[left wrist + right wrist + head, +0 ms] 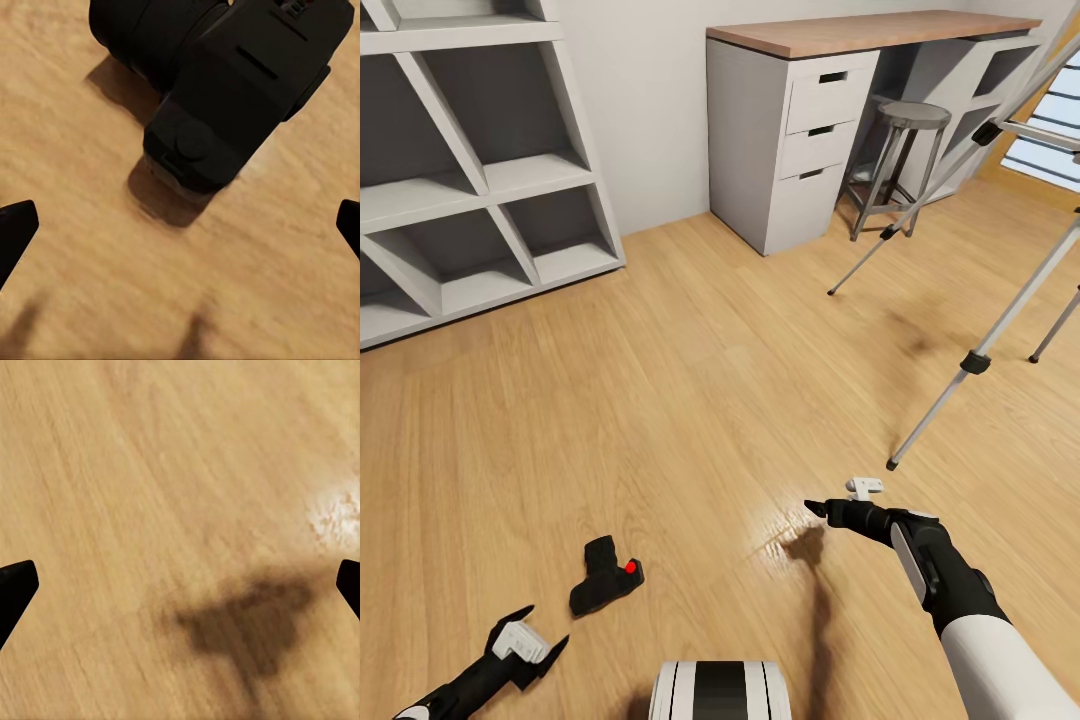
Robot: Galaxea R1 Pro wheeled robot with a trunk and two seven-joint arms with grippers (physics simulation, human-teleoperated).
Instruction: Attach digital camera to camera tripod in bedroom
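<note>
The digital camera (605, 576) lies on the light wood floor (710, 400) of the bedroom, its red button (630, 567) showing, just ahead of our left gripper (530, 645). That gripper hangs low over the boards with its jaws spread wide and nothing between them; in the left wrist view the camera body (232, 90) sits beyond the two black fingertips (15, 229), apart from both.

We judge the camera a rigid, light, chunky block with smooth hard faces that could slip, and its protruding lens barrel looks the part to spare. The flat sides of the body seem the safest place to close on.

Our right gripper (822, 510) hovers further right, above bare floor and its own shadow (240, 619); the right wrist view shows its fingertips (15, 589) well apart, holding nothing.

The camera tripod (985, 350) stands at the right, well apart from the camera, silver legs splayed on black feet. Behind it are a round grey stool (905, 150), a white drawer unit under a wooden desktop (860, 30), and white shelves (480, 180) at the left.
</note>
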